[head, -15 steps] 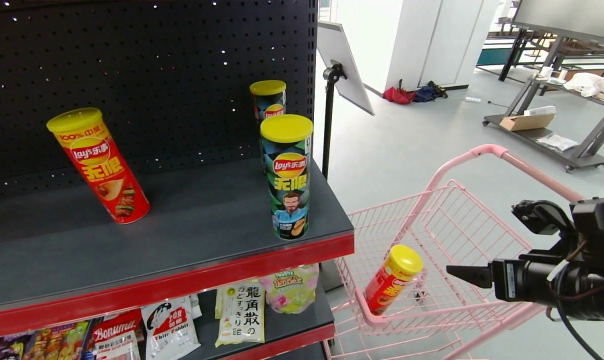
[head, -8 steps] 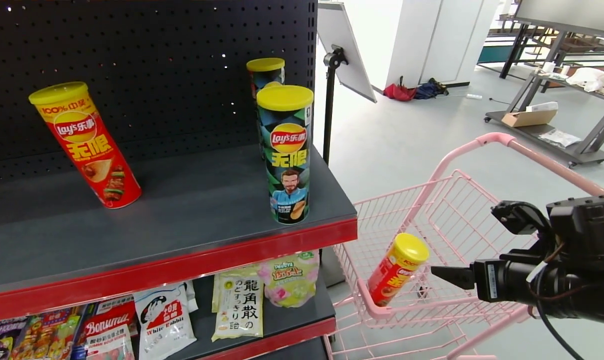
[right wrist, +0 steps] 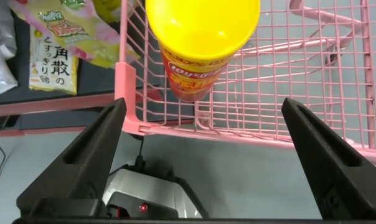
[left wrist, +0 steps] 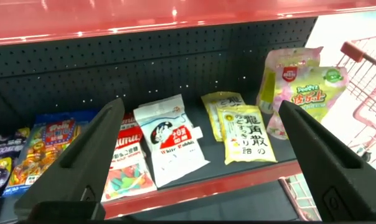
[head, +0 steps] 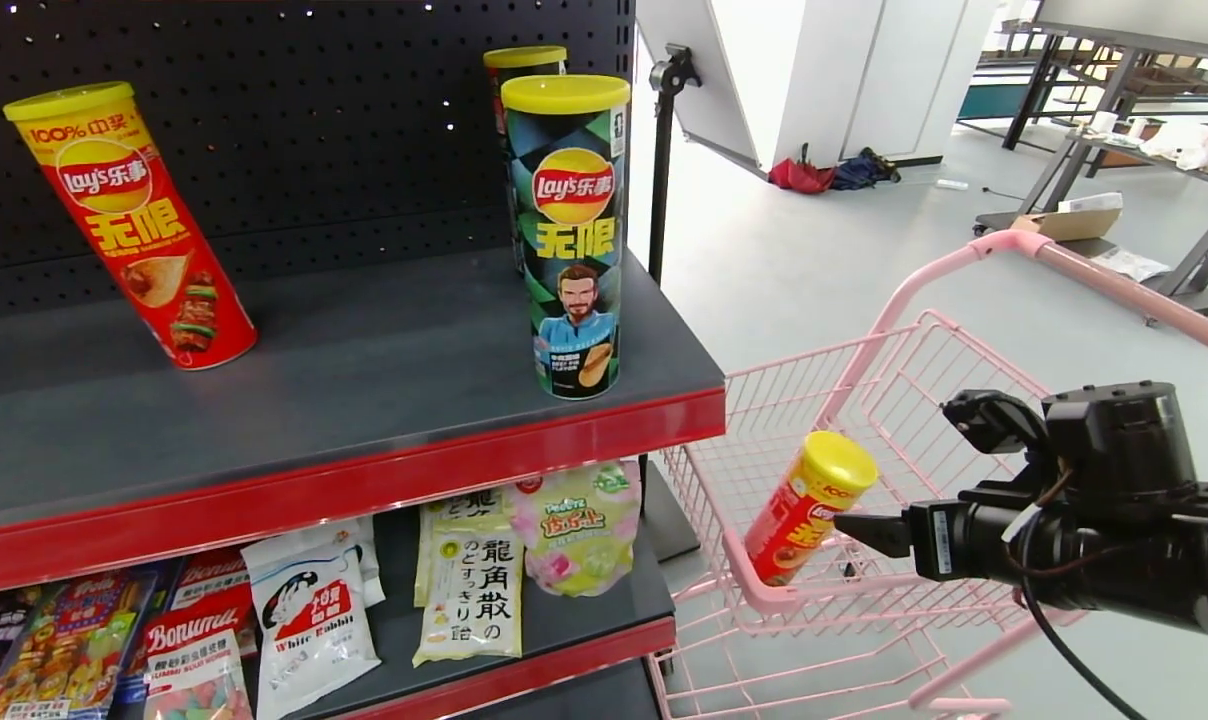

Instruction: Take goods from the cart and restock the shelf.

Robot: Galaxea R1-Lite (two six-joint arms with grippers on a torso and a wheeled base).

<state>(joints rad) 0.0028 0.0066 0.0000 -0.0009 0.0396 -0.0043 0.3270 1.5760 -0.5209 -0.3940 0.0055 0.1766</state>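
Observation:
A red chip can (head: 807, 505) with a yellow lid leans in the front corner of the pink cart (head: 764, 598). My right gripper (head: 849, 527) hovers open just right of the can's lid. In the right wrist view the can (right wrist: 200, 43) sits ahead of the right gripper (right wrist: 200, 155), between its spread fingers. The upper shelf (head: 364, 470) holds a red can (head: 129, 225) on the left, a green can (head: 572, 240) at the right front and another green can (head: 519, 60) behind it. My left gripper (left wrist: 200, 143) is open, facing the lower shelf's snack bags (left wrist: 169, 143).
Snack bags (head: 474, 580) fill the lower shelf right next to the cart's front. A stand with a white board (head: 664, 80) rises beside the shelf's right end. Metal tables (head: 1114, 210) stand far back right, with open floor before them.
The head camera has shifted, so the shelf's cans sit higher in the picture. My right gripper has drawn closer to the can in the cart.

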